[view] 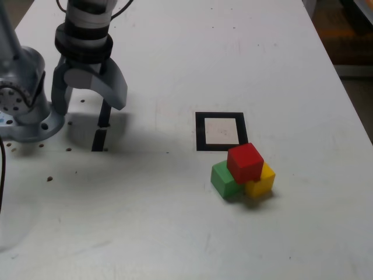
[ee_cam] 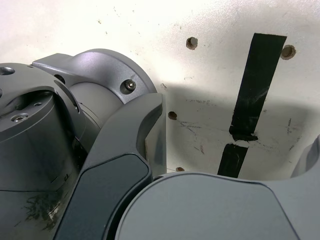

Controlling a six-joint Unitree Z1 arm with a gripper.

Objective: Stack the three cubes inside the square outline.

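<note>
Red cube point(view: 245, 163) atop green point(view: 226, 179) and yellow cubes point(view: 261, 181), near side of square outline point(view: 201, 133), tool point(view: 87, 105) at left, jaws apart

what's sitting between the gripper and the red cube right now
In the exterior view, the black square outline lies between them, slightly above the direct line from the gripper to the red cube.

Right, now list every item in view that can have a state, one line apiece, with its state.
Hand: open, nothing between the fingers, over the two black strips
Red cube: raised, resting on the green and yellow cubes
Green cube: on the table, outside the outline
Yellow cube: on the table, outside the outline
Square outline: flat, no cube standing within it
</note>
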